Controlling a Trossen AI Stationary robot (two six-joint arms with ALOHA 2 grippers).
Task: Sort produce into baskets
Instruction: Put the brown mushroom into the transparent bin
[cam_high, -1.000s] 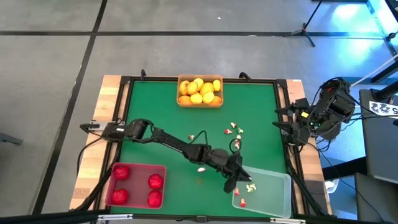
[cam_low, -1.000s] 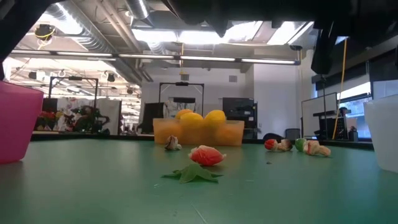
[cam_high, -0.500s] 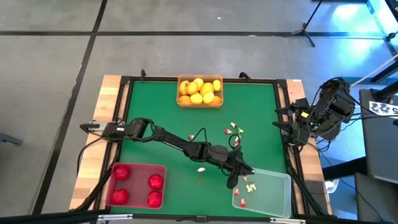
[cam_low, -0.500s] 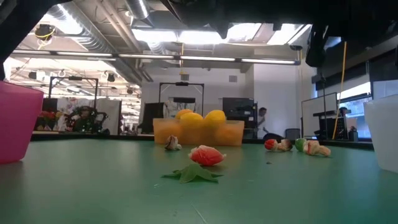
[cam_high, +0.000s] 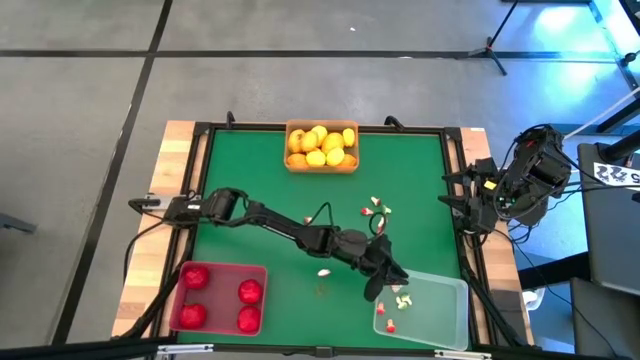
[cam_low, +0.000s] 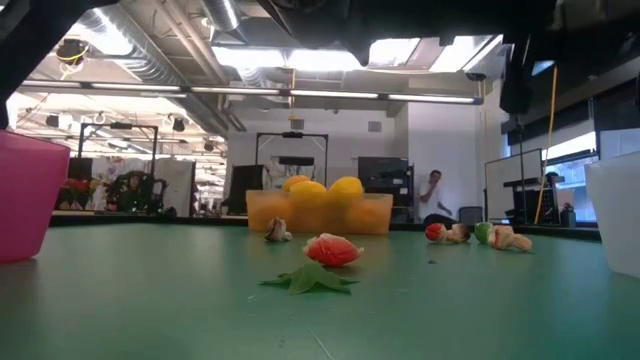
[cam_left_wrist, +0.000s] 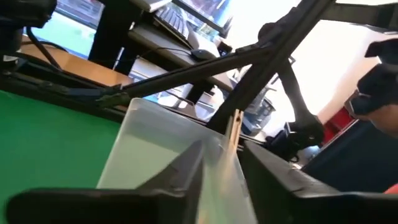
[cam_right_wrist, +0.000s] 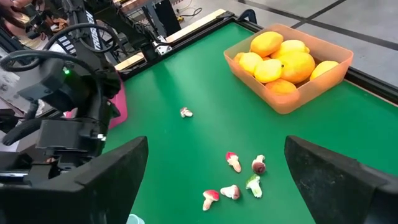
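The loose mushroom bits (cam_high: 377, 208) are what's left to sort. They sit in a little cluster on the green mat, off to the far side of the left gripper (cam_high: 375, 287) and well apart from it. One stray bit (cam_high: 325, 271) lies on its own, back along the left arm and just beside the forearm, so it's behind the jaws rather than ahead of them. A few bits are already down inside the clear basket (cam_high: 445, 310), right past the fingertips. The left gripper hangs over that basket's near corner, pointing into it. Its jaws look parted only a crack in the wrist view, and there's no bit visibly pinched between them. A thin pale strip does line up with the gap, but it can't be told whether that belongs to the basket or to the background. By the look of it this is a drop-off, so the next reach probably means backing out and swinging round, since every loose bit lies away from where the jaws face. The bits are small, but each has a long axis that can be made out. The right gripper (cam_high: 455, 200) waits at the table's edge with jaws wide and empty. It faces the cluster, but the left is closer to the cluster and the stray.
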